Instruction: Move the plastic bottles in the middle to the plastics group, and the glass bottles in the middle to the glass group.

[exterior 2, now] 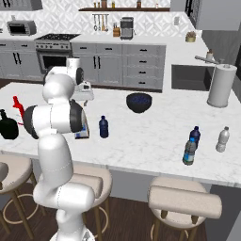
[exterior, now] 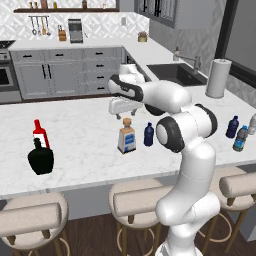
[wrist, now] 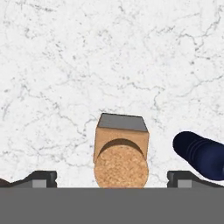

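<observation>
While my claw (wrist: 112, 177) hangs with its jaws spread wide and nothing between them, the cork-stoppered glass bottle (wrist: 120, 151) stands upright right below it on the white marble table (exterior: 80, 130). Just beside that bottle stands a dark blue plastic bottle (exterior: 148, 134). Far to my left sit the red bottle (exterior: 39, 134) and the black bottle (exterior: 40, 159). Well off to my right stands a cluster of small bottles (exterior 2: 193, 141).

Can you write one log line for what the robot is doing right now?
hand: open, above cork bottle | blue bottle: beside it | holding: nothing
</observation>
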You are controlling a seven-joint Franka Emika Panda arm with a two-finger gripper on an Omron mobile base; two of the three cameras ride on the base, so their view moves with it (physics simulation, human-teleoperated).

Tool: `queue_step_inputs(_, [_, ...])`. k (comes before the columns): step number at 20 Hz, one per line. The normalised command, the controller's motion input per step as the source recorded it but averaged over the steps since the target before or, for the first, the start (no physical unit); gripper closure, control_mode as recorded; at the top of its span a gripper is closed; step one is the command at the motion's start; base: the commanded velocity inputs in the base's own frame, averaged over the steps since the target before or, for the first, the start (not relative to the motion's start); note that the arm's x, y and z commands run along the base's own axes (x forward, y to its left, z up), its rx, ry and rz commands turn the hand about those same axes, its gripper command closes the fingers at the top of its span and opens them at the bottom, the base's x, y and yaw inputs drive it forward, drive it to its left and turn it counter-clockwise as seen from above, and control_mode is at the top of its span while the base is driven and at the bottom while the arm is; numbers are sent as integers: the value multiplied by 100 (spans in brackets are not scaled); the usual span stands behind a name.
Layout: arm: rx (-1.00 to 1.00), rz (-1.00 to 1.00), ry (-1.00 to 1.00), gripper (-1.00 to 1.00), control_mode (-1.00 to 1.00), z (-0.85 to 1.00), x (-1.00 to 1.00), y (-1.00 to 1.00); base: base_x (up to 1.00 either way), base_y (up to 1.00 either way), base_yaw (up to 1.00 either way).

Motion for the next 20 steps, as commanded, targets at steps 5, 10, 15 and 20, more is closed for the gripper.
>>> queue_step_inputs(5, [0,0,0,-100,-100,-2,-21,-2,0,0,0])
queue_step_inputs(10, [0,0,0,-100,-100,-33,0,-9,0,0,0])
queue_step_inputs(15, [0,0,0,-100,-100,-11,17,-5,0,0,0])
queue_step_inputs(20, [0,0,0,-100,-100,-2,0,0,0,0,0])
